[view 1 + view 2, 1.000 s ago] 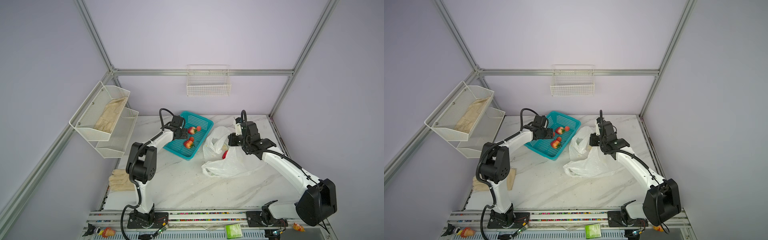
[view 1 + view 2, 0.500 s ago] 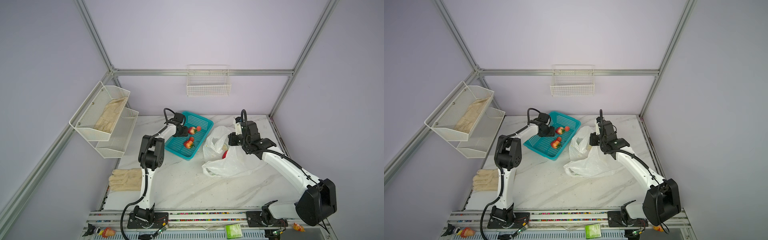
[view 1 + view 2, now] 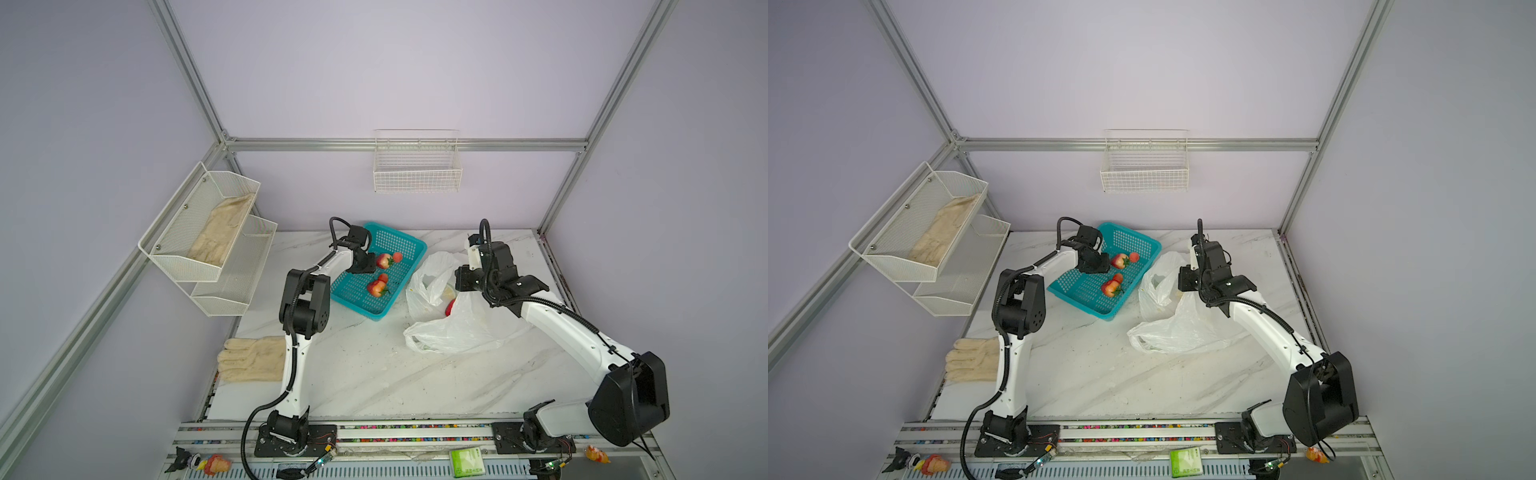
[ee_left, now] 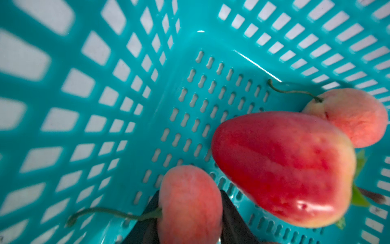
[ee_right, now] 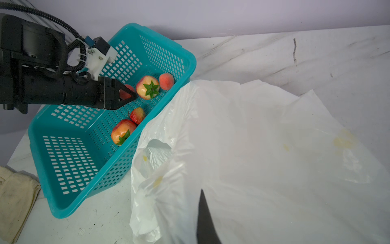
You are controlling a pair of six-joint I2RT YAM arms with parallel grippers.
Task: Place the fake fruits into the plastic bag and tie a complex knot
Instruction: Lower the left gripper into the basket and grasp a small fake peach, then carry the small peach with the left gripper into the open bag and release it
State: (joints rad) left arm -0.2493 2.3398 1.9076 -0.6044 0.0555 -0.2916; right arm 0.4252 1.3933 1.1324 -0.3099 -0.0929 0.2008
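The small peach (image 4: 190,209), one of the fake fruits, sits on the floor of the teal basket (image 5: 55,200) with its thin green stem trailing to one side. The left gripper (image 4: 190,193) has a dark finger on each flank of it. The jaws stand partly narrowed and the fingers (image 4: 231,213) look to be against its skin, though I cannot tell how firm the hold is. Just beside it lies a large red fruit (image 4: 282,166) with a green cap, and a second peach (image 4: 350,116) touches that one's far side. A strawberry (image 5: 137,115) and another capped fruit (image 5: 123,131) rest nearer the basket wall that faces the bag, so 5 pieces are in the basket. The plastic bag (image 5: 253,147) lies crumpled on the marble tabletop (image 3: 374,374), right against that wall, and 1 red fruit (image 3: 450,307) shows through its mouth. The right gripper (image 3: 459,285) is closed at the bag's upper edge and seems to pinch the film and hold the mouth up. The step in hand is the pick of 1 more fruit, with the loading barely begun and the knot far off. The next move calls for a straight lift clear of the large neighbour and the basket rim. After that comes a short carry over the wall to the opening, with the release low enough that the round peach cannot roll out.
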